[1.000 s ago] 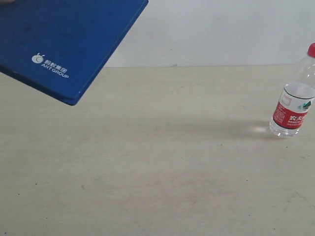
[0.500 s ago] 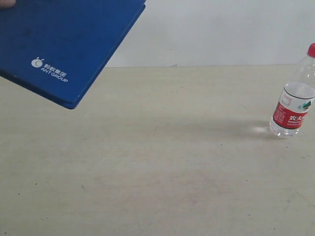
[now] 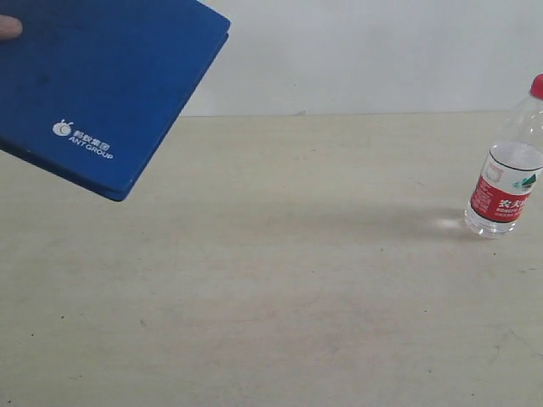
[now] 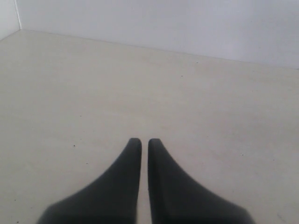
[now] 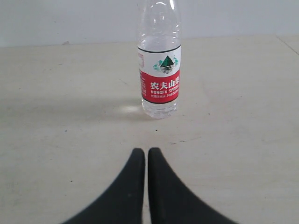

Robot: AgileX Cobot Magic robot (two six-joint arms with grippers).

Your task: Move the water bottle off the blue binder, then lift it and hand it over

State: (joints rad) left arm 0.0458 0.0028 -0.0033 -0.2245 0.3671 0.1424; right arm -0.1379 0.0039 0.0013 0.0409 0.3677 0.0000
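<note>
Right gripper (image 5: pixel 146 151): clenched to a thin slit, empty, low over the table (image 5: pixel 56 140). Straight ahead of its tips, near but not touching: water bottle (image 5: pixel 160 74), upright on the table, long axis vertical, label (image 5: pixel 160 86) facing the wrist camera, red cap (image 3: pixel 536 85) on top. Needs opening first. Judged approach: straight forward, one jaw either side of the label.

Left gripper (image 4: pixel 144 141): likewise pinched together, empty, faces bare table only, no bottle in its view. Right gripper clearly the nearer one, with the bottle at the far right edge of the exterior view.

Far across, upper left of the exterior view: blue binder (image 3: pixel 102 85), tilted, apparently raised off the table, a fingertip (image 3: pixel 8 27) at its edge, well apart from the bottle. Bottle already off the binder. Lift and handover not yet done.
</note>
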